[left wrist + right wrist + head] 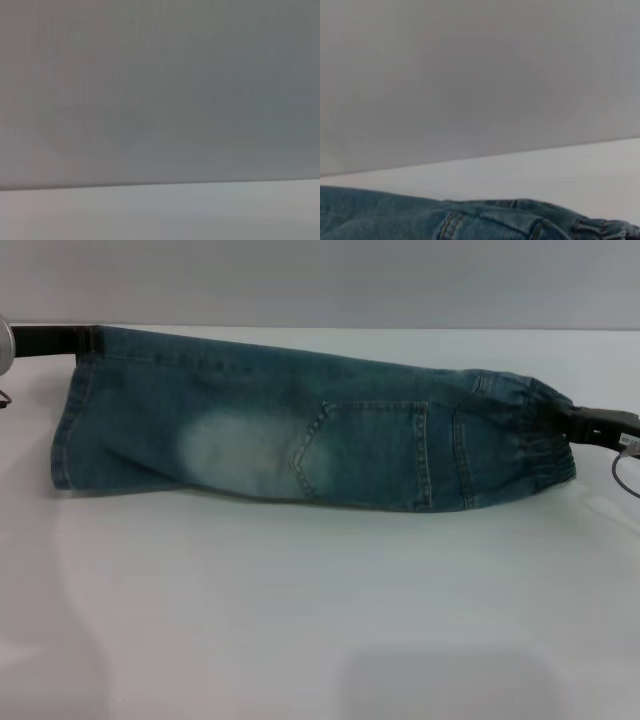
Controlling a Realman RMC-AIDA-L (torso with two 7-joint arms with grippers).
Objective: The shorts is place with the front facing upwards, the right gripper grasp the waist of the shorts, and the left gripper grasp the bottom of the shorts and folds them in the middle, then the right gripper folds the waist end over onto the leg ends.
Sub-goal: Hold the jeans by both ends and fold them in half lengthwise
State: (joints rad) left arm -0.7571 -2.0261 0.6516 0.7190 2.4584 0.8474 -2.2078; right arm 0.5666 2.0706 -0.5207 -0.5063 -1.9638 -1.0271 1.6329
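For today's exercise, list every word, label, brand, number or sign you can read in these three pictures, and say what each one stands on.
None: no readable text in any view.
The blue-green denim shorts show only stitching and a pocket, no label.
A small pale tag beside the black right gripper is too blurred to read.
The white table bears no marks.

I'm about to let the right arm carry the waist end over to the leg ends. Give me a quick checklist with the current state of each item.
1. Shorts folded lengthwise into one narrow strip: ok, a single pocket and a single faded patch face up.
2. Right tool at the waistband: ok, it meets the gathered end.
3. Right tool's grip firm: cannot tell, the fingers are hidden by cloth.
4. Left tool at the leg hems: ok, at their far corner.
5. Left tool's hold on the hem: cannot tell.
6. Strip lying flat on the table: cannot tell; it looks stretched between the tools.
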